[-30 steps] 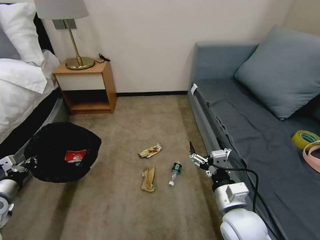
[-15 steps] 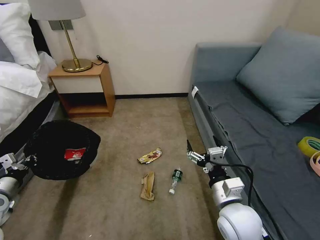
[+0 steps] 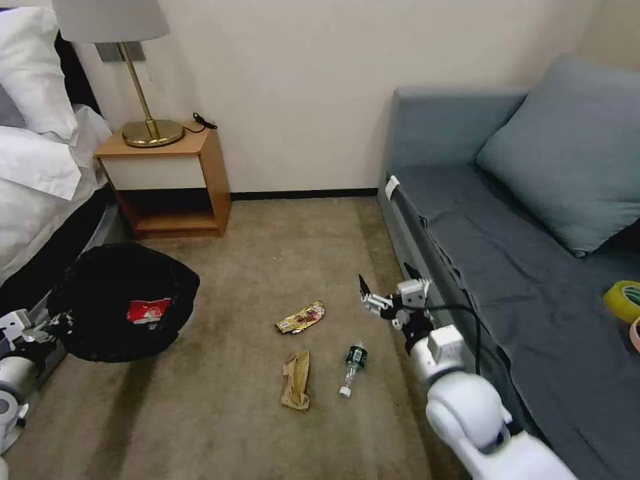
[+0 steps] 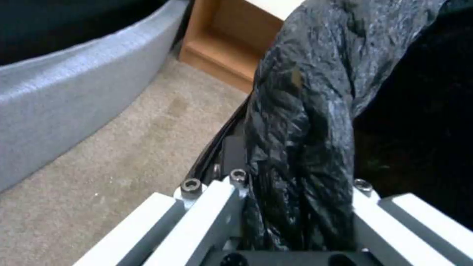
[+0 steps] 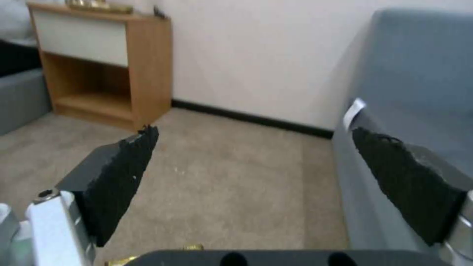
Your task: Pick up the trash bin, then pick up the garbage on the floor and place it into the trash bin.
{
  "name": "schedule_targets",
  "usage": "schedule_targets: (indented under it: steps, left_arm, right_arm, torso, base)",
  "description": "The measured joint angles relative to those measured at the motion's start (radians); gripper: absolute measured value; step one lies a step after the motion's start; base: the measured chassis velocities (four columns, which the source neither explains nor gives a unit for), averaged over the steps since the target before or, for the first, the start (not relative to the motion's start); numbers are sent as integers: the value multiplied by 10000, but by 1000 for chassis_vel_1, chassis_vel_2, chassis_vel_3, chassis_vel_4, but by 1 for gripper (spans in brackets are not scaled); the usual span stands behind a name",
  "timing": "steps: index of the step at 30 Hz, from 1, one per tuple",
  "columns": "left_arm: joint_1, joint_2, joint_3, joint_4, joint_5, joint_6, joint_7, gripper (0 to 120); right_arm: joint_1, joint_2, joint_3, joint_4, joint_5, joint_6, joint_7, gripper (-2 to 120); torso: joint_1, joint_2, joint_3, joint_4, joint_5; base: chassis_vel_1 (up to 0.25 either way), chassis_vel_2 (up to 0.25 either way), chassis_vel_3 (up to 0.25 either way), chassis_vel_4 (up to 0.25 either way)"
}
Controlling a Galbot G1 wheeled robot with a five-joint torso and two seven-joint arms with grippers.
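Left of the snack wrapper (image 3: pixel 301 317), the left claw (image 3: pixel 48 328) is clamped on the bag-covered rim of the trash bin (image 3: pixel 120 303), holding it beside the bed (image 3: pixel 40 193); the wrist view shows black plastic pinched between the jaws. Inside the bin lies the red-and-white carton (image 3: pixel 148 311). On the floor, the brown paper (image 3: pixel 296 380) sits just below the wrapper and the small bottle (image 3: pixel 352 369) just right of the paper. Right of the wrapper and above the bottle, the right claw (image 3: pixel 379 298) hangs spread wide and empty, near the sofa (image 3: pixel 507 267). To do this well, I judge it should descend squarely over one piece and close only once its pads straddle it
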Motion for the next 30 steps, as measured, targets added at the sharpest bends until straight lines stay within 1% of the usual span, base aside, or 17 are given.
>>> schedule_targets:
  steps: [3,4,6,8,9,12,13,14,15,17,18,19,20,22,23,26,30]
  left_arm:
    - [4,-129,41,-32,218,-23,55,2]
    - [4,-129,41,-32,218,-23,55,2]
    - [3,-140,48,-84,225,-16,55,2]
    - [-14,-82,66,-117,218,-12,83,2]
    - [-14,-82,66,-117,218,-12,83,2]
    - [-41,26,65,-27,144,-13,131,2]
    - [-41,26,65,-27,144,-13,131,2]
    - [-41,48,64,4,119,-17,157,2]
    - [-39,76,61,78,91,-37,194,2]
    - [-2,108,47,178,45,-95,251,2]
    - [-2,108,47,178,45,-95,251,2]
    - [20,137,44,242,6,-124,297,2]
    - [20,149,43,271,-5,-133,317,2]
    - [-159,294,155,596,-29,-220,416,2]
    - [-159,294,155,596,-29,-220,416,2]
    - [-368,489,228,973,-84,-301,583,2]
    - [-546,604,275,1232,-110,-335,637,2]
  right_arm:
    - [1308,-363,-1093,-856,1113,-566,563,100]
    - [1308,-363,-1093,-856,1113,-566,563,100]
    - [2073,-590,-1759,-1175,1697,-1084,816,100]
    - [3590,-721,-2870,-1784,3039,-1767,1321,100]
    - [3590,-721,-2870,-1784,3039,-1767,1321,100]
    - [5035,-387,-3863,-2825,5185,-2561,2073,100]
    - [5035,-387,-3863,-2825,5185,-2561,2073,100]
    - [5282,-243,-4020,-3128,5660,-2803,2275,100]
    - [5642,48,-4243,-3678,6614,-3275,2791,100]
    - [5981,618,-4366,-4515,8226,-3889,3722,100]
    - [5981,618,-4366,-4515,8226,-3889,3722,100]
    - [6109,1055,-4326,-4985,9216,-4223,4372,100]
    - [6131,1145,-4309,-5076,9418,-4281,4494,100]
    - [6223,1693,-4042,-5753,11037,-4536,5632,100]
    - [6223,1693,-4042,-5753,11037,-4536,5632,100]
    - [6135,2213,-3632,-6468,11913,-4738,6492,100]
    - [5861,2336,-3253,-6769,12189,-4870,7081,100]
  torso:
    - [0,-1,0,-3,2]
    - [0,-1,0,-3,2]
    - [1,0,0,-3,1]
    - [0,0,0,0,1]
    - [0,0,0,0,1]
    - [0,0,0,0,0]
    - [0,0,0,0,0]
    - [1,0,1,2,-1]
    - [1,0,0,0,-2]
    - [1,-1,1,-3,-2]
    - [1,-1,1,-3,-2]
    - [1,-1,1,0,0]
    - [1,-1,1,0,-1]
    - [1,-1,0,3,-3]
    - [1,-1,0,3,-3]
    - [1,-1,0,-3,-3]
    - [1,-1,0,-1,-1]
  base:
    - [0,0,0,0]
    - [0,0,0,0]
    - [0,0,0,0]
    - [0,0,0,0]
    - [0,0,0,0]
    - [0,0,0,0]
    - [0,0,0,0]
    - [0,0,0,0]
    - [0,0,0,0]
    - [0,0,0,0]
    - [0,0,0,0]
    - [0,0,0,0]
    - [0,0,0,0]
    - [0,0,0,0]
    - [0,0,0,0]
    - [0,0,0,0]
    - [0,0,0,0]
